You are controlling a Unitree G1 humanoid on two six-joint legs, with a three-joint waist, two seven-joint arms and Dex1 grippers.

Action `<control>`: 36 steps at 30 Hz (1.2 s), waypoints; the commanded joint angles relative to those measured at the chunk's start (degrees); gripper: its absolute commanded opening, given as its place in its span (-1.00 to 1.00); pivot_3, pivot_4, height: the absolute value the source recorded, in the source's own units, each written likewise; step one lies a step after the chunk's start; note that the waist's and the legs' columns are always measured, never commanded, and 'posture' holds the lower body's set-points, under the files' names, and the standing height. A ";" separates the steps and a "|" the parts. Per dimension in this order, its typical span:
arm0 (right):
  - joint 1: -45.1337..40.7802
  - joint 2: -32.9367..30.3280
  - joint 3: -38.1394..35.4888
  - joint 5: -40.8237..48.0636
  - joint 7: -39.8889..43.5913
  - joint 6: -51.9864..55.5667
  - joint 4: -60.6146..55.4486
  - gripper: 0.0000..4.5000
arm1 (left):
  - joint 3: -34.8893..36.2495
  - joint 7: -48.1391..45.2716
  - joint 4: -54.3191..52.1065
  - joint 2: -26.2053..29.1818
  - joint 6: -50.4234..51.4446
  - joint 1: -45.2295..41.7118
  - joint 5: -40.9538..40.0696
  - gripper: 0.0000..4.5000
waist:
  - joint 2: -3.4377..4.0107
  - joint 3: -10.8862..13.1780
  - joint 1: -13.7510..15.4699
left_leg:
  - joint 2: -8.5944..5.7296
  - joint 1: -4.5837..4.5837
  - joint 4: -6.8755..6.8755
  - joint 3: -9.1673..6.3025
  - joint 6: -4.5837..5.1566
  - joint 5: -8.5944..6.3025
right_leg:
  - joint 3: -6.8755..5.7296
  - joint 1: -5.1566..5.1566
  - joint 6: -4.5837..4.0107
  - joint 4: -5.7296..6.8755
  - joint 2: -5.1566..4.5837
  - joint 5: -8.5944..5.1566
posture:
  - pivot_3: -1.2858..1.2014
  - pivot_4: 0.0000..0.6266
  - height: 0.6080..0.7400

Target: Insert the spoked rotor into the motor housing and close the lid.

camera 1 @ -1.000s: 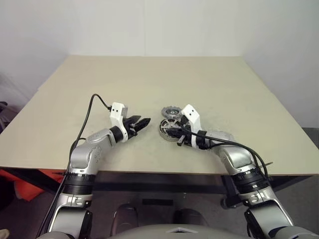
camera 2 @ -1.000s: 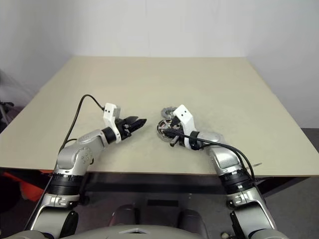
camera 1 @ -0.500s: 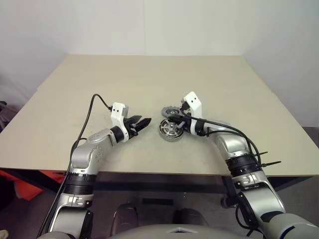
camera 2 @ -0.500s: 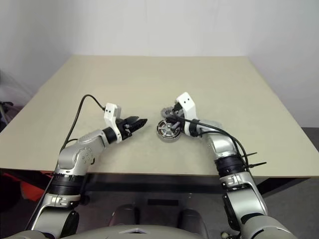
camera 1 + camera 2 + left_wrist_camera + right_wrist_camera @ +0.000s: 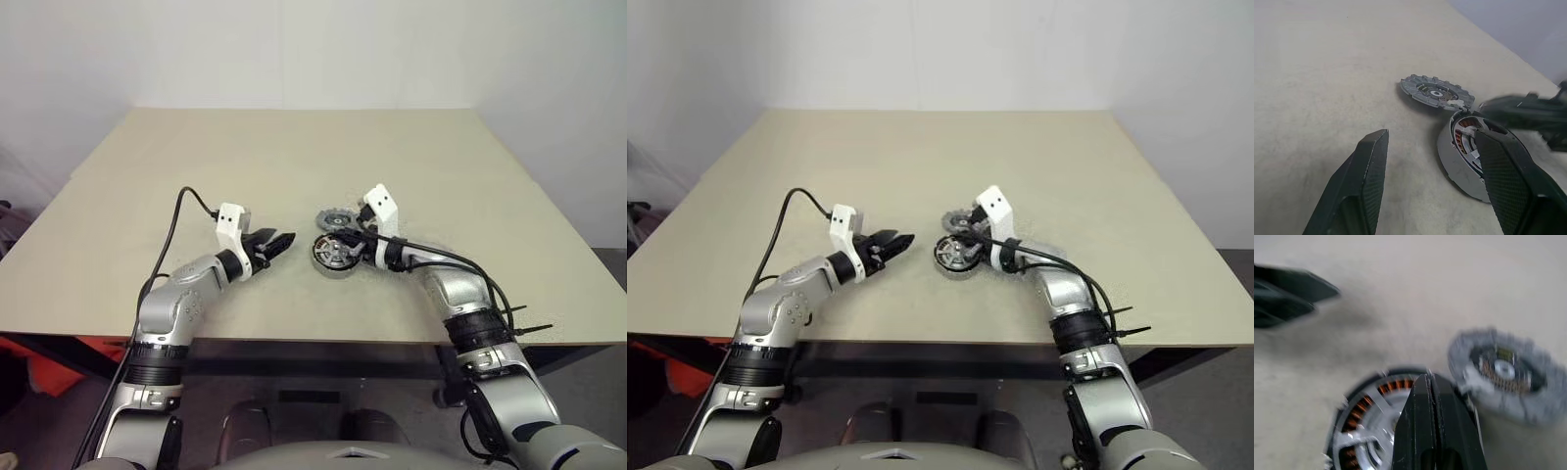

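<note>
Right gripper pinched fully shut, holding nothing, tips over the motor housing; contact can't be told. Left gripper stands partly spread and empty, just left of the housing, aimed at it. Toothed grey lid lies flat just behind the housing, mid-table; no readable markings, open tabletop all round, front edge near.

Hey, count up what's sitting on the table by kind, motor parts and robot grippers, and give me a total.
Motor housing: 1
Spoked rotor: 1
Lid: 1
Grippers, left gripper and right gripper: 2
Total: 5
</note>
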 commanded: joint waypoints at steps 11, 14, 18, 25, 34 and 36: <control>-0.72 -5.78 1.93 -3.32 4.38 -2.28 0.18 -1.00 | -0.13 -0.48 -0.96 0.02 -1.68 -1.07 0.68 0.32 | -0.01 0.00 0.02 | 0.00 0.00 0.00 0.00 0.00 0.00 | 0.00 0.01 0.00 -0.01 0.00 0.00 | 0.03 -1.00 1.00; 1.00 -5.38 3.49 -4.18 4.63 -2.10 0.60 -1.00 | 0.09 -0.49 -1.05 0.16 -1.69 -0.87 0.73 0.32 | -0.01 0.00 0.02 | 0.00 -0.01 0.00 0.00 0.00 0.00 | 0.00 0.01 -0.01 -0.01 0.00 0.00 | 0.03 -1.00 1.00; 1.11 -4.34 4.02 -4.90 3.47 -2.24 0.61 -1.00 | 0.43 -0.44 -0.78 0.31 -1.69 -1.24 0.78 0.32 | -0.01 0.00 -0.10 | 0.00 0.03 0.01 0.01 0.01 0.00 | 0.00 0.02 0.00 -0.01 0.00 0.00 | 0.03 -1.00 1.00; -1.80 -4.78 1.23 -3.34 3.74 -3.76 -2.36 -1.00 | 0.34 -0.39 -0.32 0.19 -1.95 -1.42 1.02 0.32 | -0.01 0.00 -0.03 | 0.00 0.05 0.02 0.01 0.02 -0.01 | 0.00 0.03 0.19 0.01 0.00 -0.11 | 0.03 -1.00 1.00; -8.19 -19.00 9.26 -12.60 18.60 -19.61 -2.61 -1.00 | -1.52 -2.60 0.11 0.95 -2.26 -2.33 1.85 0.32 | -0.01 0.01 0.33 | -0.01 -0.07 0.04 0.01 0.12 -0.07 | -0.01 0.02 -0.01 -0.02 -0.02 0.01 | 0.03 -1.00 1.00; -9.93 -22.33 11.59 -14.69 23.10 -24.65 -0.62 -1.00 | -2.34 -3.83 0.21 1.35 -1.46 -3.01 1.76 0.32 | -0.02 0.01 0.24 | -0.01 -0.10 0.09 0.01 0.20 -0.12 | -0.01 0.02 -0.01 -0.03 -0.02 0.00 | 0.03 -1.00 1.00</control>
